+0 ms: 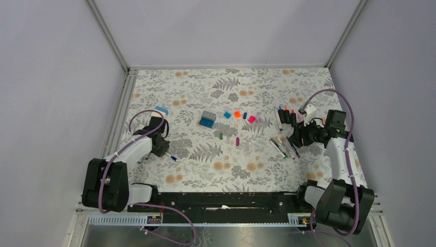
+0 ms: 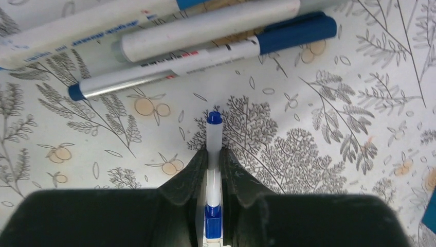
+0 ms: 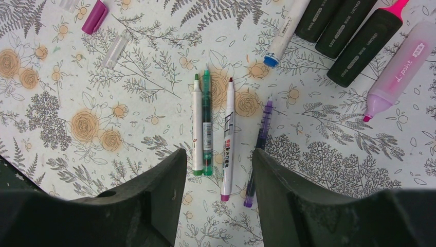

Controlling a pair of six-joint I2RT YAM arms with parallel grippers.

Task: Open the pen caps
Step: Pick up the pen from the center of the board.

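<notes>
Clamped in the left gripper (image 2: 214, 153): a white pen (image 2: 214, 135), blue tip poking out ahead. Spread apart above thin pens (image 3: 228, 134), the right gripper (image 3: 218, 157). Loose pen caps (image 1: 237, 113) midtable (well apart from both).

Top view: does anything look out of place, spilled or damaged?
Nothing looks damaged or spilled. The only untidiness is loose caps scattered in the middle, such as the orange cap and purple cap, lying apart from the uncapped pens on the right.

orange cap (image 1: 237, 114), floral tablecloth (image 1: 205, 82)
</notes>
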